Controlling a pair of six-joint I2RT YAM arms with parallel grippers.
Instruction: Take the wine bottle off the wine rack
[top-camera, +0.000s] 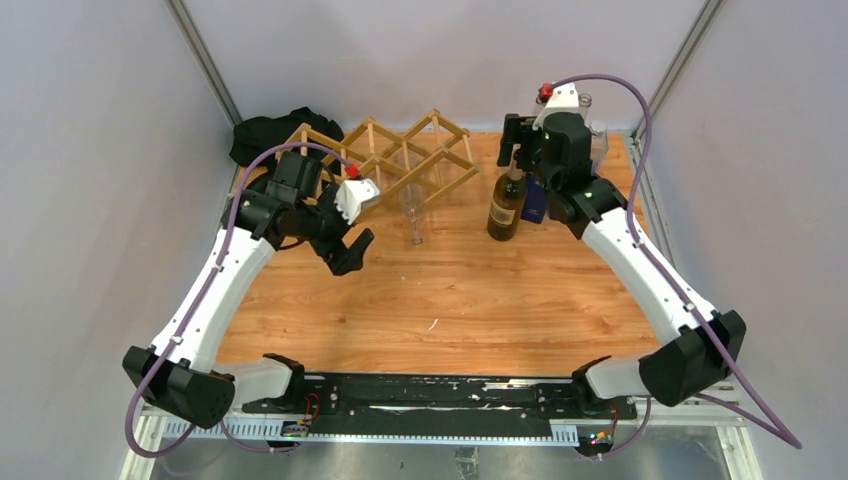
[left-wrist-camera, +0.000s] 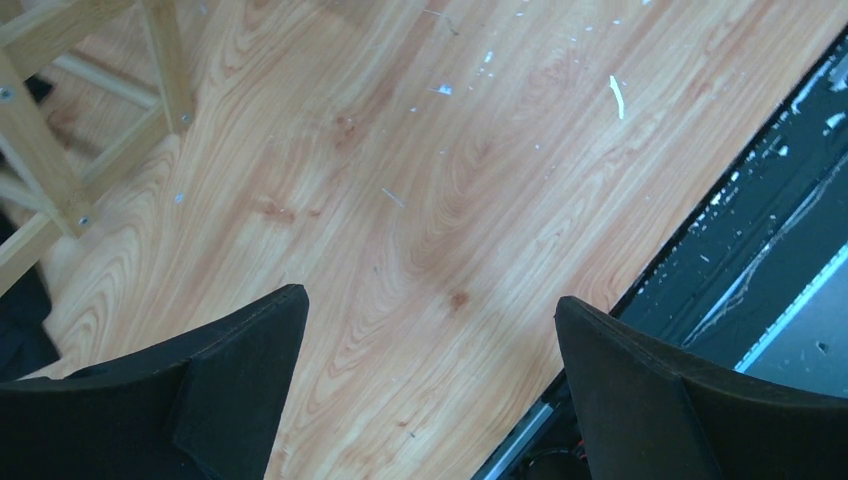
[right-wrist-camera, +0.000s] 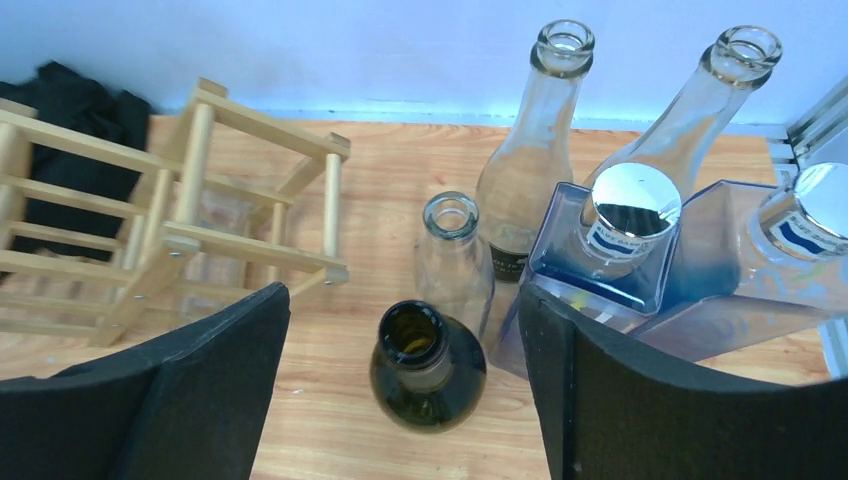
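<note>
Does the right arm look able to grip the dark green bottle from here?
Probably yes. The right gripper is open directly above the upright dark green bottle, its neck between the jaws. A small clear bottle and blue bottle stand close behind it.

The light natural-wood lattice wine rack (left-wrist-camera: 35, 150) is being cut off by both wrist views' left edges, while in the top view the blue square glass bottles (top-camera: 534, 200) are being hidden behind the right arm (top-camera: 620, 240) and the mouth of the dark green wine bottle (top-camera: 507, 205) under the right gripper (top-camera: 518, 145).
</note>
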